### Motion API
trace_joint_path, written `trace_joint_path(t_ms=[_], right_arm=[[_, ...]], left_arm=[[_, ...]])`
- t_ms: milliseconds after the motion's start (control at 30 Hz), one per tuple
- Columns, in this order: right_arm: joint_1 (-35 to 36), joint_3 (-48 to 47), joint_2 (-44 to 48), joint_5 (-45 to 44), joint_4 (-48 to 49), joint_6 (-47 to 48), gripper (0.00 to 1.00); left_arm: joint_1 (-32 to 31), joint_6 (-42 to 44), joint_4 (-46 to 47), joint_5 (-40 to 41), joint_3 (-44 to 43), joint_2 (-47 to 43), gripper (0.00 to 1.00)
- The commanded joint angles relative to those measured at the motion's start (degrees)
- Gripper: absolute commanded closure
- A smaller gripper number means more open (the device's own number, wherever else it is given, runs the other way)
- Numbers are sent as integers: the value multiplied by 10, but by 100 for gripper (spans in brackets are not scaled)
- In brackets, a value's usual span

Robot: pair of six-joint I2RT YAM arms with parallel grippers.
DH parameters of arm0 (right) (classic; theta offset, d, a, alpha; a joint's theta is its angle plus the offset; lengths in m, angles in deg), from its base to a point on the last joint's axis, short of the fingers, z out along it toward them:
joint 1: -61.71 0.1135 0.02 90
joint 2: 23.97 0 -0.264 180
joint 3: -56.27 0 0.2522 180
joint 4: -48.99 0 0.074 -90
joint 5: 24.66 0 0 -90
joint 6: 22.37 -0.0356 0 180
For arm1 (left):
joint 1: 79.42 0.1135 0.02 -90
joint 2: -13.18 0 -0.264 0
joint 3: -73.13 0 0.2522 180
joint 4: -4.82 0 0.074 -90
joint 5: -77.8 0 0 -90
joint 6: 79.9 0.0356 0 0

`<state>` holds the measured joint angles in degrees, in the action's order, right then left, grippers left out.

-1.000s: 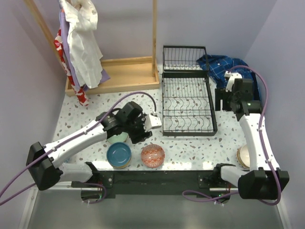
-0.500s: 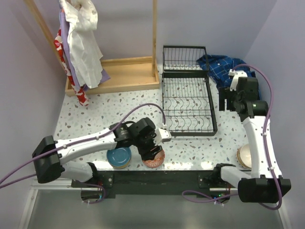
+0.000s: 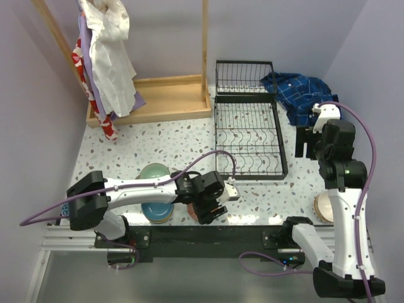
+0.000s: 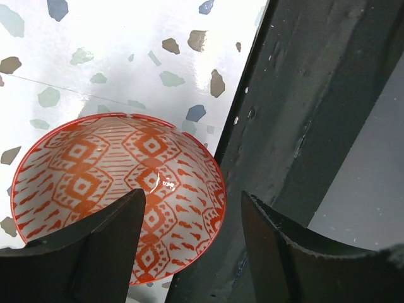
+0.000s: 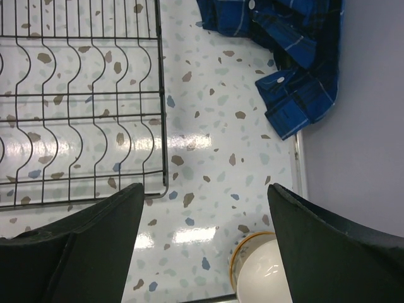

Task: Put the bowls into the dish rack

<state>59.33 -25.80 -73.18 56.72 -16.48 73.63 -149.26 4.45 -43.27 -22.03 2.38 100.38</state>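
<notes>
A blue plaid shirt [image 3: 297, 91] lies crumpled on the speckled desk [image 3: 120, 148], just beyond the right end effector [image 3: 309, 142] and against the far wall. Well beyond the left end effector [image 3: 211, 209], and to its left, stands a wooden stand [image 3: 164, 98]. On its left side hang a white garment [image 3: 110, 57], a red cloth [image 3: 108, 129] with a white pattern, and a purple cloth [image 3: 88, 85]. A black rail [image 3: 208, 235] runs along the desk's near edge, just beside the left end effector on its near side.
</notes>
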Motion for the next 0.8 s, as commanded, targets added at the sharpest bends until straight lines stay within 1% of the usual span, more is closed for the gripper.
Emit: trace_joint_path(t_ms=[0, 100, 200, 233, 267, 367, 400, 467, 500, 567, 600, 667, 700, 767], right_arm=[[-2, 7, 14, -11, -11, -6, 16], [-2, 5, 16, -12, -11, -4, 16], [-1, 3, 17, -12, -8, -4, 16], [-2, 3, 18, -12, -8, -7, 17], [-2, 3, 19, -12, -9, -9, 16], [-2, 5, 23, -10, -9, -17, 17], [-1, 5, 26, -10, -8, -17, 17], [-2, 5, 29, -10, -9, -17, 17], [-2, 5, 32, -8, -10, -18, 17], [-2, 7, 34, -10, -13, -16, 17], [-2, 8, 34, -10, -12, -16, 17], [-2, 7, 34, -10, -15, -16, 18], [-2, 6, 34, -10, -16, -16, 18], [-2, -6, 30, -7, -22, -17, 18]], left_arm=[[-20, -16, 21, 21, -3, 10, 33], [-42, -21, 22, 49, -6, 18, 33], [-52, -28, 17, 94, -8, 27, 37], [-53, -30, 15, 96, -8, 28, 41], [-53, -32, 9, 124, -8, 32, 43], [-54, -41, 8, 137, 2, 38, 51], [-54, -43, 8, 137, 2, 39, 56], [-55, -44, 8, 135, -4, 44, 62], [-55, -40, 8, 134, -12, 46, 66], [-57, -38, 8, 130, -16, 49, 70], [-57, -36, 8, 129, -16, 49, 78], [-59, -35, 4, 121, -16, 44, 89], [-60, -31, -1, 118, -21, 39, 100], [-61, -24, -24, 106, -28, 24, 100]])
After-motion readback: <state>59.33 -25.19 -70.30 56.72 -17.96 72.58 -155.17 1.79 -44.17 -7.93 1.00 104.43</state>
